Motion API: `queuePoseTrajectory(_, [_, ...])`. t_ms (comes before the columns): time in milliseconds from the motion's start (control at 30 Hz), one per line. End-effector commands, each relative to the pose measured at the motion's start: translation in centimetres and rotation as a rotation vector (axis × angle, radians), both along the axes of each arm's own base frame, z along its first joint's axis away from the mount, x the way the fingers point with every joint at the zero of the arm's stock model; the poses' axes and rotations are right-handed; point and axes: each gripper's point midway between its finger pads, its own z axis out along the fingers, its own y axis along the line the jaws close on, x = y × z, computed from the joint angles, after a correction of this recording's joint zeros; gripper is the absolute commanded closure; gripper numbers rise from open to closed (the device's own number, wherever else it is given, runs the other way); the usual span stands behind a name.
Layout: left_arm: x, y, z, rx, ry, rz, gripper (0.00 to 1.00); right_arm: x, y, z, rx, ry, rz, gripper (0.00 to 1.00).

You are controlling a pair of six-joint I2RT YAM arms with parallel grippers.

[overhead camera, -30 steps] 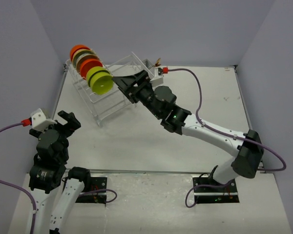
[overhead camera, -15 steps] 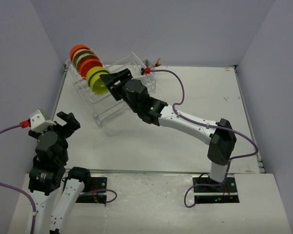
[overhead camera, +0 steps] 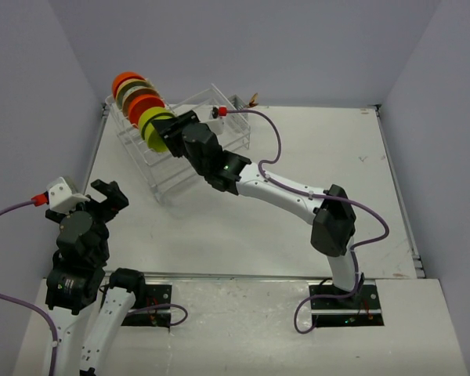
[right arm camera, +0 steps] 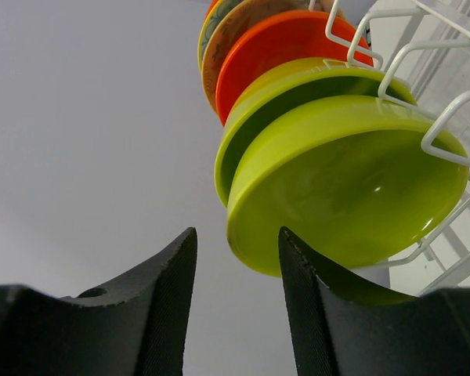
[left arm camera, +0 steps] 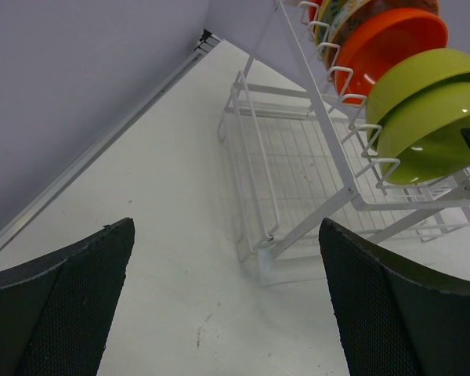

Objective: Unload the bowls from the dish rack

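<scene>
Reach has changed most over the last second: the right arm has stretched out across the table (overhead camera: 352,157) and carried the right pincer (overhead camera: 169,130) from beside the dish rack (overhead camera: 176,168) up to the front end of the row of bowls. That brings the first pick within grasp, though no bowl has left the rack yet (all of them stand on edge between the tines).

In the right wrist view the pincer is parted a moderate way and holds nothing. The front lime-green bowl (right arm camera: 352,184) sits just beyond the fingertips, its hollow side facing the camera and its lower left rim lined up with the gap between them. Whether the fingers already straddle that rim or stop just short, I cannot tell. Behind it stand a second green bowl (right arm camera: 294,82), an orange bowl (right arm camera: 278,43) and the patterned one (right arm camera: 239,31). A short push forward and a squeeze on the rim looks like the next call.

The left pincer (overhead camera: 103,194) has not moved; it hangs spread wide and empty, well apart from the rack.
</scene>
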Motion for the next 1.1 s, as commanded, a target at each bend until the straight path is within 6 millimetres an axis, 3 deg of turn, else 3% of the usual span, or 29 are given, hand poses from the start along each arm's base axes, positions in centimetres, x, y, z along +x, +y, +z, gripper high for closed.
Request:
queuePoseTrajectory(0, [0.2, 0.2, 1.0, -0.023, -0.054, 0.016, 0.0, 0.7, -0.5, 1.8, 0.055, -0.003, -0.07, 0.53])
queuePoseTrajectory(333, [0.1, 0.1, 1.0, -0.025, -0.058, 0.009, 0.0, 1.4, 0.1, 1.1, 0.076, 0.01, -0.086, 0.67])
queuePoseTrajectory(567, [0.5, 0.0, 0.8, -0.022, -0.043, 0.008, 0.0, 1.5, 0.1, 1.5, 0.131, 0.01, -0.087, 0.73])
queuePoseTrajectory(667, [0.4, 0.0, 0.8, -0.022, -0.043, 0.008, 0.0, 1.7, 0.2, 1.6, 0.147, 0.003, -0.094, 0.83])
queuePoseTrajectory(933, [-0.2, 0.3, 1.2, -0.03, -0.072, 0.02, 0.0, 1.2, -0.4, 2.8, 0.186, -0.02, -0.094, 0.99])
queuePoseTrajectory(1067, [-0.3, 0.3, 1.2, -0.031, -0.073, 0.024, 0.0, 0.8, -1.0, 3.4, 0.217, -0.029, -0.092, 1.0])
